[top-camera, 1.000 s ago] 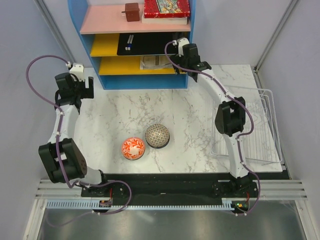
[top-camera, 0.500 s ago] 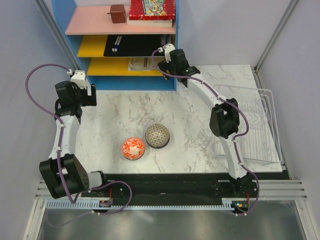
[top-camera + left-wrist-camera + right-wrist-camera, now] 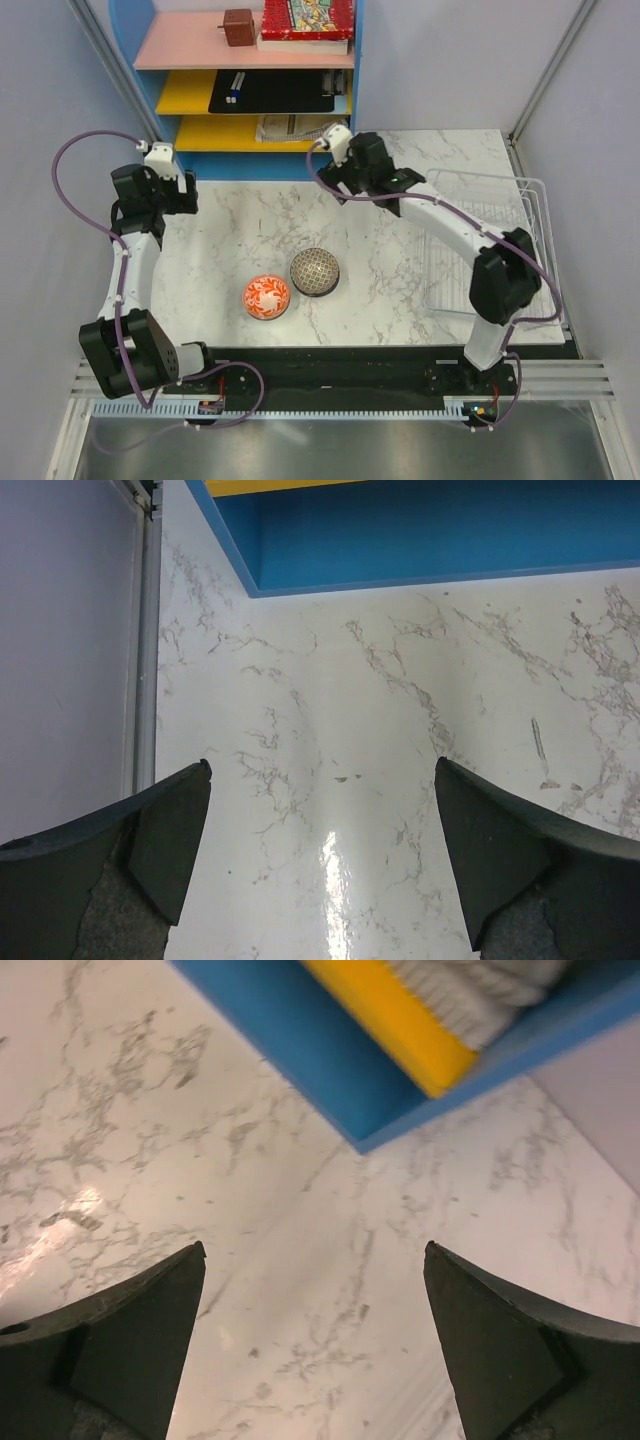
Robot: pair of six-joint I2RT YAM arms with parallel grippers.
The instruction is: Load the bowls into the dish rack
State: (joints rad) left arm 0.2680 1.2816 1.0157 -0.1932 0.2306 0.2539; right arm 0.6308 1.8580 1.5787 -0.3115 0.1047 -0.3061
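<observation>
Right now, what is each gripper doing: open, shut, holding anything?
Left gripper: open, holding nothing.
Right gripper: open, holding nothing.

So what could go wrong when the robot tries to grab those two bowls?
1. The orange-red bowl and the speckled bowl sit very close together, so an open end effector reaching for one might bump the other.
2. The right end effector hangs close to the blue shelf and could clip it when it swings away.
</observation>
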